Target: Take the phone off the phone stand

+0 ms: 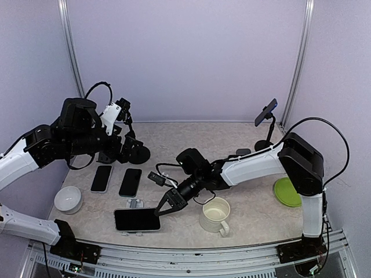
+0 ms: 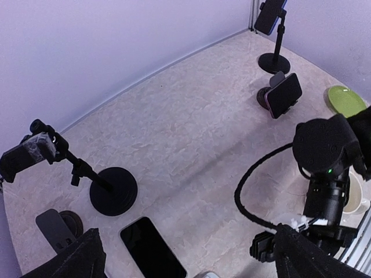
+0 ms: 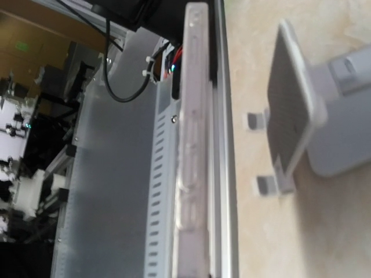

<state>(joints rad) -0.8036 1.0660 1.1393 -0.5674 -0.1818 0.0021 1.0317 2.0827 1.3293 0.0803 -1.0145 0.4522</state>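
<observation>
right end effector (image 1: 157, 212) grips phone (image 1: 137, 220) | long axis left-right, stand (image 1: 137, 202) just beyond | left end effector (image 2: 194, 262) open, farther

The left arm (image 1: 16, 163) and right arm (image 1: 250, 164) pair smooth white shells with bulky black joints, trailing looped black cables (image 2: 239, 194), and the black right claw's (image 1: 159, 211) wrist shows a green light (image 2: 330, 171).
</observation>
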